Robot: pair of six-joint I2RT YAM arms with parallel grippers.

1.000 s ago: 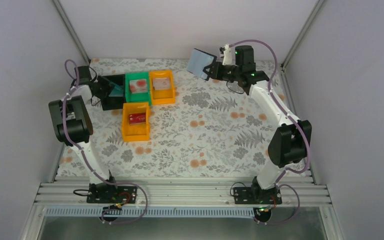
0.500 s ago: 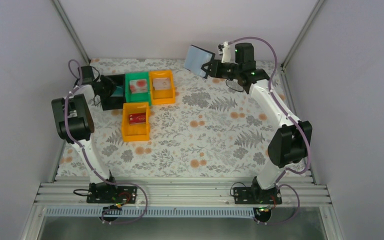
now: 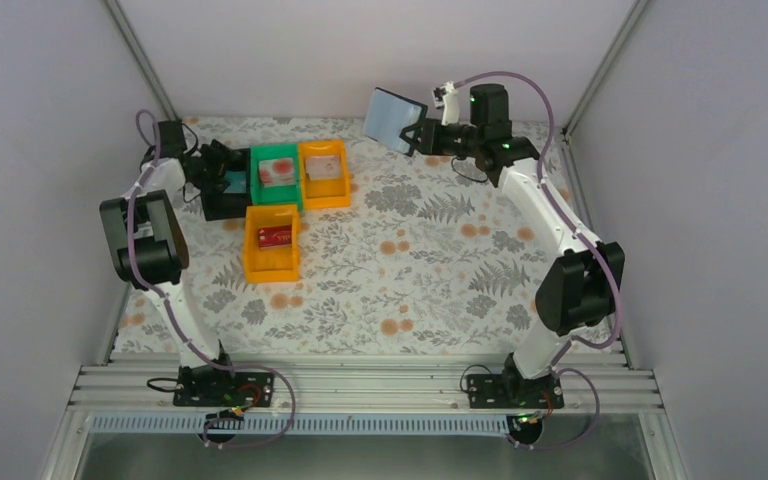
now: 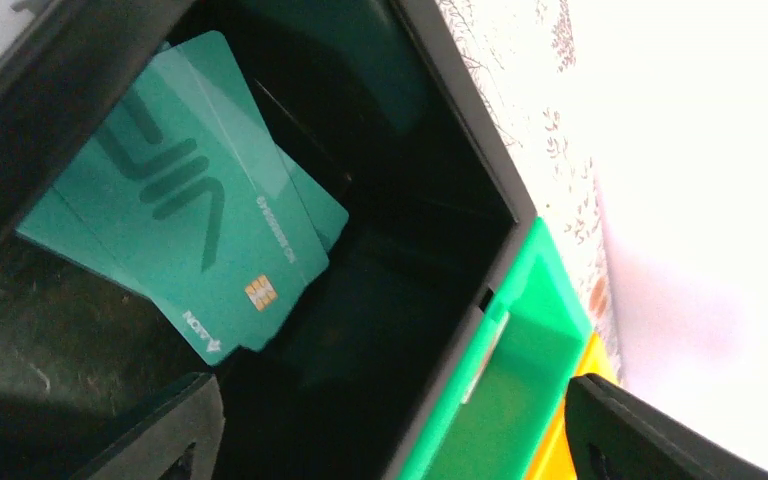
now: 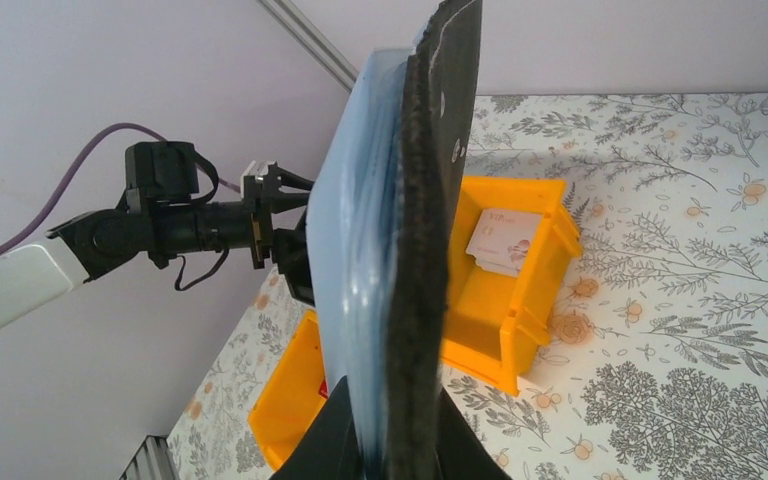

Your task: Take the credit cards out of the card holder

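My right gripper [image 3: 422, 137] [image 5: 400, 440] is shut on the lower edge of the card holder [image 3: 392, 117] [image 5: 410, 220] and holds it upright in the air at the back of the table, its pale blue inside facing left. My left gripper [image 3: 218, 160] [image 4: 390, 440] hangs open over the black tray [image 3: 222, 205] [image 4: 460, 110], nothing between its fingers. Teal credit cards [image 4: 190, 220] lie loose and overlapping on that tray's floor. A red card [image 3: 275, 236] lies in the near orange tray [image 3: 270, 265].
A green tray [image 3: 260, 185] [image 4: 520, 400] with a whitish-red card [image 3: 278, 172] stands next to the black one. A second orange tray [image 3: 325, 195] [image 5: 520, 320] holds a pale card [image 3: 324, 168] [image 5: 505, 240]. White walls stand close at the back and both sides.
My left gripper has opened over the black tray, and a teal card it held now lies inside. My right arm has shifted the card holder slightly left.
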